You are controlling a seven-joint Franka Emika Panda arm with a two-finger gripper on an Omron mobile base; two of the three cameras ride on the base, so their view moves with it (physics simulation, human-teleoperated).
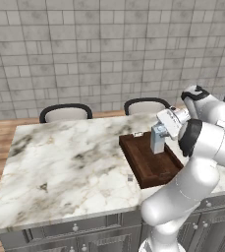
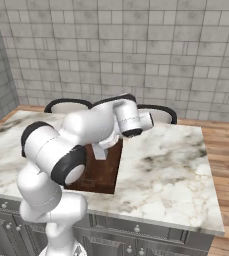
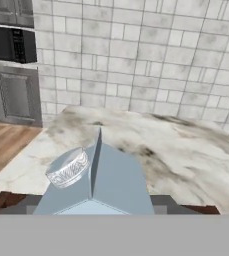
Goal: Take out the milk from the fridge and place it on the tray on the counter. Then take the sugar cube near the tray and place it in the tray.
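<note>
Over the tray [image 1: 148, 170] on the counter [image 1: 70, 162], we see the milk [image 1: 158, 139] standing upright with its long axis vertical, its base on or just above the tray floor; we cannot tell which. Our gripper [image 1: 162, 132] holds it from the side near the top, jaws pinched on the carton; in the hand view the gabled top [image 3: 98, 175] sits right between them. We judge the coming move is to let go and draw back sideways. The sugar cube [image 1: 130, 178] lies on the marble just beside the tray's near left edge, well below the hand.
</note>
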